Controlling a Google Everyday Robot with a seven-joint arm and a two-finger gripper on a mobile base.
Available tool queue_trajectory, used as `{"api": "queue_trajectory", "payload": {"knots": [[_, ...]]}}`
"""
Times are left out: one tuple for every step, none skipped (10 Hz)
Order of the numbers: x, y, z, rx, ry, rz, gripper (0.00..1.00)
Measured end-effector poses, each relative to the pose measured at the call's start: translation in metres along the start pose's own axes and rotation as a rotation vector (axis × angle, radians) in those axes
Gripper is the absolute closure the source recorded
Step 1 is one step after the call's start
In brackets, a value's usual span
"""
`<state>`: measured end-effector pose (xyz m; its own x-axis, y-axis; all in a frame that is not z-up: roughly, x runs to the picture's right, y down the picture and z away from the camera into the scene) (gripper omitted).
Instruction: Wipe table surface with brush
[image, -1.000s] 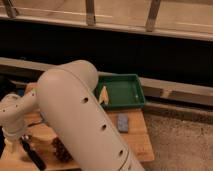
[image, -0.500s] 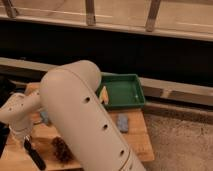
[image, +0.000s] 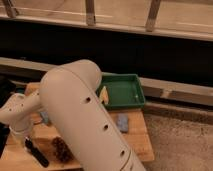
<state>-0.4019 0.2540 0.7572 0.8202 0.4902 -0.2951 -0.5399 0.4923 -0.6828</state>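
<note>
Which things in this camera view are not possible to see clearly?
Camera view:
- Gripper, lower left over the brush: jaws covered by the wrist; grip on the handle unclear.
- Table surface: middle hidden behind the robot's arm; bottom cut by the edge.
- Pale item in the green tray: too blurred to name.

My gripper (image: 27, 141), low left, is shut just above the matt black brush (image: 39, 154) on the smooth light-brown wooden table surface (image: 136, 142), with a green plastic-looking tray (image: 122, 76) well right of them and my smooth white arm (image: 75, 100) above.
</note>
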Motion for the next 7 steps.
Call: {"api": "queue_trajectory", "payload": {"knots": [[0.0,0.0,-0.001,-0.001,-0.003,-0.001,1.0],[0.001,-0.001,-0.004,-0.002,-0.012,-0.002,1.0],[0.002,-0.003,-0.01,-0.002,-0.024,-0.002,1.0],[0.003,-0.004,-0.015,-0.002,-0.033,-0.004,1.0],[0.005,-0.005,-0.02,-0.003,-0.04,-0.006,1.0],[0.01,-0.005,-0.029,-0.008,-0.041,-0.014,1.0],[0.015,-0.005,-0.036,-0.022,-0.03,-0.028,1.0]]}}
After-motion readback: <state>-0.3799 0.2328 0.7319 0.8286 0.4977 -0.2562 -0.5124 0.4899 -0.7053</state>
